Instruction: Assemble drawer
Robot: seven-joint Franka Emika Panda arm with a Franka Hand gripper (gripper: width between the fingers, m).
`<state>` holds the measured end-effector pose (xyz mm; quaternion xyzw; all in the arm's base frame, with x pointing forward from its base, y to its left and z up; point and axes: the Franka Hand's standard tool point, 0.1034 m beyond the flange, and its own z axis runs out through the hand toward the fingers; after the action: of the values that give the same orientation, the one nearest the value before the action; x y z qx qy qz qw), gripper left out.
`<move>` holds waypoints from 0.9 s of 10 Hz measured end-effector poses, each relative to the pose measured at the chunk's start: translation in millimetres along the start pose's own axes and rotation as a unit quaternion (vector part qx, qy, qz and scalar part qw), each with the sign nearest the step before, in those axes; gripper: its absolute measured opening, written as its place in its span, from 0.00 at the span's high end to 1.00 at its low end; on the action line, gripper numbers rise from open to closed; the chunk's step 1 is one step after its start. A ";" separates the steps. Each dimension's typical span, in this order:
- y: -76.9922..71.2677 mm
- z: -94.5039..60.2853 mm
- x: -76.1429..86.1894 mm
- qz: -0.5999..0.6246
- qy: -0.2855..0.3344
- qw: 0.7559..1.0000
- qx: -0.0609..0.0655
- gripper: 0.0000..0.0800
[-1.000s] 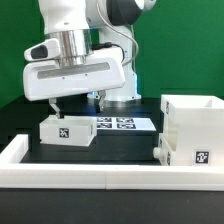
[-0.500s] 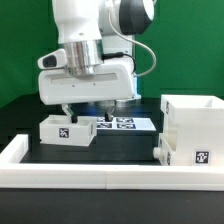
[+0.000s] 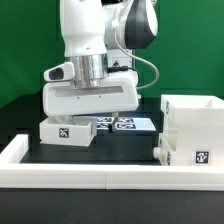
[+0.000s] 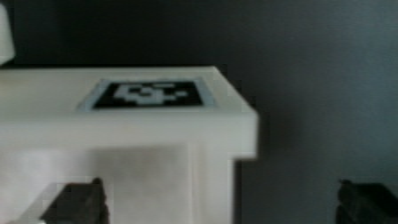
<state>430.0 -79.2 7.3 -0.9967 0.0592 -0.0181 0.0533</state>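
A small white drawer tray (image 3: 64,131) with a square tag lies at the exterior view's left. My gripper (image 3: 90,117) hangs low just over its right end. In the wrist view the tray (image 4: 125,130) with its tag fills the left part of the picture. My gripper (image 4: 222,203) is open, with one dark fingertip (image 4: 75,200) over the tray and the other beyond the tray's edge, above the dark table. It holds nothing. The tall white housing (image 3: 194,130) stands at the exterior view's right. A small white piece (image 3: 160,149) sits against its lower left side; I cannot tell what it is.
The marker board (image 3: 128,124) lies flat behind the tray, partly hidden by my hand. A low white border wall (image 3: 100,176) runs along the front and up the exterior view's left side. The table top is black.
My gripper has moved toward the exterior view's right and come down over the tray's right end. The tray and housing have not moved.
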 end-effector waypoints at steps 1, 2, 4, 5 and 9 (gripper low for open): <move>1.8 1.4 -1.2 -0.005 -0.001 1.000 0.000 0.19; 2.0 1.8 -1.7 -0.010 -0.002 1.000 0.000 0.19; 1.9 2.0 -1.7 -0.011 -0.002 1.000 0.001 0.38; 1.8 2.0 -1.7 -0.011 -0.002 1.000 0.001 0.38; 1.1 1.2 -0.6 -0.012 -0.001 1.000 0.000 0.94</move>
<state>429.3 -80.1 6.0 -0.9973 0.0469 -0.0183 0.0533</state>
